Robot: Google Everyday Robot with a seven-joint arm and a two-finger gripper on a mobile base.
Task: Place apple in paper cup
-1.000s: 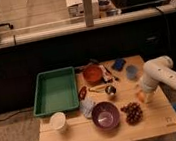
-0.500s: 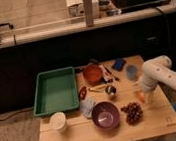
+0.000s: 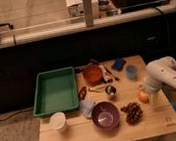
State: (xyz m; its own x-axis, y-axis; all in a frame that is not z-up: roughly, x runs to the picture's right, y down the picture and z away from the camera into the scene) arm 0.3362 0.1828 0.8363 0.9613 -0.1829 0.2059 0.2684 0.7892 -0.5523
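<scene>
The apple (image 3: 143,96) is a small yellow-orange fruit on the right side of the wooden table (image 3: 83,139), just right of the grape bunch. My gripper (image 3: 147,90) is at the end of the white arm (image 3: 169,74), down at the apple and touching or almost touching its right side. The white paper cup (image 3: 58,121) stands upright at the table's front left, below the green tray, far from the gripper.
A green tray (image 3: 41,95) lies at the back left. An orange bowl (image 3: 92,74), a blue cup (image 3: 131,72) and a dark blue object (image 3: 119,63) stand at the back. A purple bowl (image 3: 105,115) and dark grapes (image 3: 133,112) sit in front.
</scene>
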